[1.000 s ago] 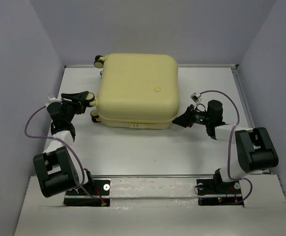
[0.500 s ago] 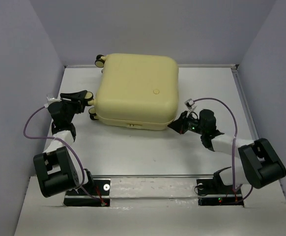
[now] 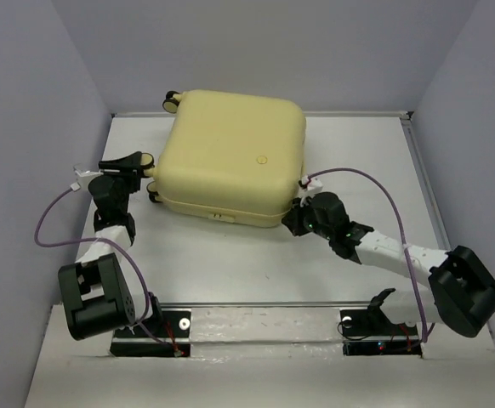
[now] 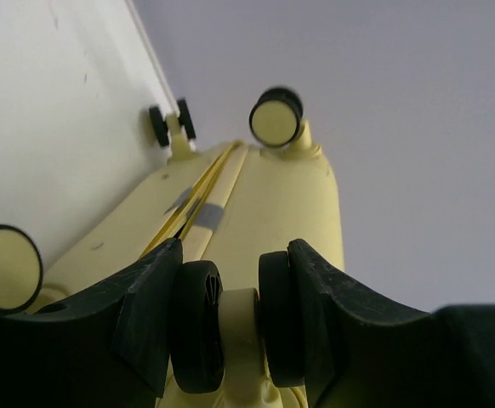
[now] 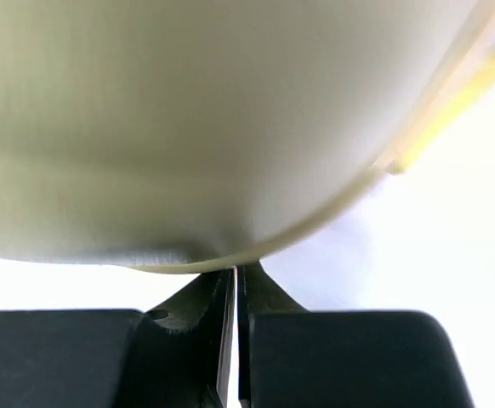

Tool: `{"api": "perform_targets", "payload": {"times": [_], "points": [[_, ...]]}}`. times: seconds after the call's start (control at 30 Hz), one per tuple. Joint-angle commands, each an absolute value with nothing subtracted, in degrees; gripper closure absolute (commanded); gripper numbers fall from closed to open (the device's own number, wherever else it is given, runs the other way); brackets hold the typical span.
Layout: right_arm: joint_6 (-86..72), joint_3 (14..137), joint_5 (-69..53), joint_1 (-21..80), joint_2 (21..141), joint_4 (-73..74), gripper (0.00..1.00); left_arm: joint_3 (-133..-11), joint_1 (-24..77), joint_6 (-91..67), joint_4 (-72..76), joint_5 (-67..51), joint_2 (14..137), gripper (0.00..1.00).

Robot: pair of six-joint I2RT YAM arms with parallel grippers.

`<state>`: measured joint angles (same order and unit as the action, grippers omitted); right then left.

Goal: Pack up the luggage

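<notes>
Closed luggage (image 3: 230,157) lies flat at the counter's (image 3: 256,263) far middle.
Our left fingers (image 4: 137,314) clamp a caster wheel (image 4: 198,327); our right fingers (image 5: 332,357), pressed together, meet the luggage's near right corner, where blur hides whether they pinch anything.

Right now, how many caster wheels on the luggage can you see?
4, all in the left wrist view: the nearest caster in the left claw, a second at the left edge, a third at top centre, a fourth farther back by the table. None seems hidden.
</notes>
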<state>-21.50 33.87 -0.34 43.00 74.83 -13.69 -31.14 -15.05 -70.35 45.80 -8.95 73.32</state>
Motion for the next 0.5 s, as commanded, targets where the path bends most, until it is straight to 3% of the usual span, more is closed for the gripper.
{"api": "perform_targets", "payload": {"times": [0.0,0.1,0.2,0.27,0.33,0.47], "points": [[-20.66,33.58,-12.82,37.71,68.74,-18.11,0.93,-31.02,-9.93,-65.84,44.83,-27.08,68.31,0.94],[-21.88,28.67,-18.01,37.71,66.01,-20.47,0.93,-35.23,-9.93,-59.28,35.89,-22.78,65.49,0.93],[-21.71,26.72,-20.82,37.71,65.21,-21.09,0.93,-38.05,-10.19,-55.82,28.14,-18.91,61.71,0.36],[-21.71,26.19,-25.19,37.71,66.09,-22.40,0.93,-41.11,-10.28,-52.58,23.68,-16.89,58.47,0.07],[-21.71,27.15,-27.15,38.58,68.81,-22.67,0.93,-42.97,-9.85,-49.15,19.88,-14.87,54.96,0.01],[-18.38,32.68,-24.88,43.24,72.42,-19.26,0.93,-45.53,-3.71,-37.91,9.26,-4.86,47.13,0.01]]}}
